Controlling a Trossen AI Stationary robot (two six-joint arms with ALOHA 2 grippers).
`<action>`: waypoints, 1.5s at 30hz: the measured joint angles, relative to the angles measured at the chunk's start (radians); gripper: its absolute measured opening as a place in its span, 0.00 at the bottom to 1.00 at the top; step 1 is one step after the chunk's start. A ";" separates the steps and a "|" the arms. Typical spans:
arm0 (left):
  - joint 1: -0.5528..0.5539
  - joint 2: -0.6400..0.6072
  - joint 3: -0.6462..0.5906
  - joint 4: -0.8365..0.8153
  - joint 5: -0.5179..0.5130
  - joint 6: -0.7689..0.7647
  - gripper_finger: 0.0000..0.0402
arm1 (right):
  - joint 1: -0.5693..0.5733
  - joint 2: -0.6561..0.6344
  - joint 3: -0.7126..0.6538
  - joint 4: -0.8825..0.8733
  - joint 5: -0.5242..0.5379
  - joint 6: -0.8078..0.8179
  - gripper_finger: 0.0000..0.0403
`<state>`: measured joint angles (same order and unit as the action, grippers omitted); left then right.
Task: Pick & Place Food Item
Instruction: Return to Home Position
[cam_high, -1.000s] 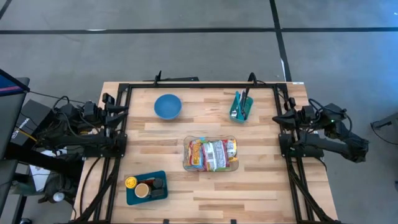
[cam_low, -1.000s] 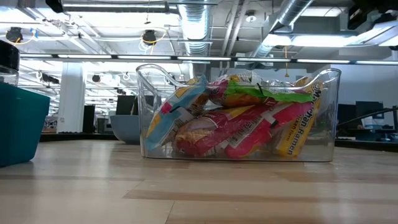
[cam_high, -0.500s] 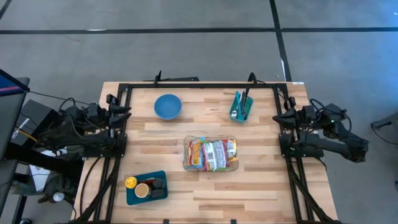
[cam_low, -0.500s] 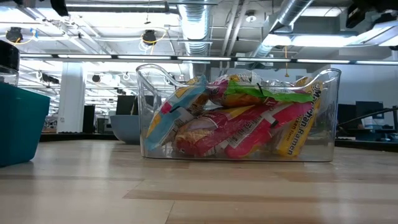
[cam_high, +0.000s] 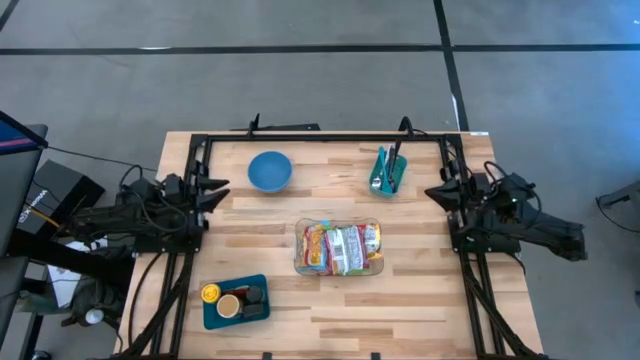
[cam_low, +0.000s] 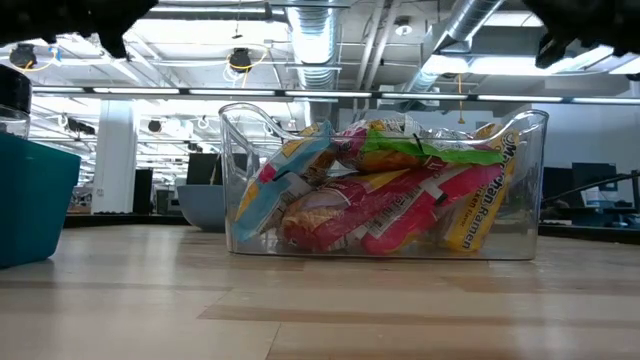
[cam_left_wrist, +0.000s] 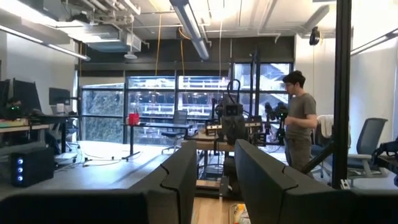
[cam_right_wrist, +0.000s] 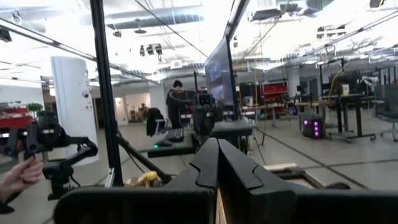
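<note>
A clear plastic bin (cam_high: 340, 248) (cam_low: 385, 180) full of bright food packets (cam_low: 380, 200) rests by its base on the middle of the wooden table (cam_high: 330, 310). My left gripper (cam_high: 218, 188) (cam_left_wrist: 215, 149) hovers over the table's left edge, pointing at the middle, open with nothing between its fingers. Over the right edge my right gripper (cam_high: 432, 192) (cam_right_wrist: 217, 144) points inward, shut and empty. Both are well clear of the bin. In the low view only dark parts of the arms show at the top corners.
A blue bowl (cam_high: 269, 171) sits far left, a teal holder with utensils (cam_high: 388, 172) far right, and a teal tray with small jars (cam_high: 235, 300) near left. Black frame rails (cam_high: 325, 138) run along the table's edges. A person (cam_left_wrist: 301, 124) stands in the room beyond.
Both arms have swung down and inward from the table's side edges, so each gripper now reaches a little farther toward the middle. Their dark parts have come into the top corners of the low view. The bin and the packets have not moved.
</note>
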<state>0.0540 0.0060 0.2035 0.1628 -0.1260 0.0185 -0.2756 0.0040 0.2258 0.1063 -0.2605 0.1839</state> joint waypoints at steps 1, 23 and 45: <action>0.000 0.000 -0.011 0.014 0.000 0.000 0.26 | 0.000 0.000 -0.011 0.006 0.000 0.001 0.00; 0.000 0.000 -0.191 0.089 -0.064 -0.048 0.26 | 0.000 0.000 -0.214 0.178 0.209 0.024 0.00; 0.000 0.148 -0.197 -0.024 -0.205 -0.015 0.26 | -0.001 0.002 -0.216 -0.095 0.265 -0.095 0.00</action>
<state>0.0536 0.1539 0.0067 0.1388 -0.3313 0.0032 -0.2764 0.0063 0.0093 0.0109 0.0048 0.0886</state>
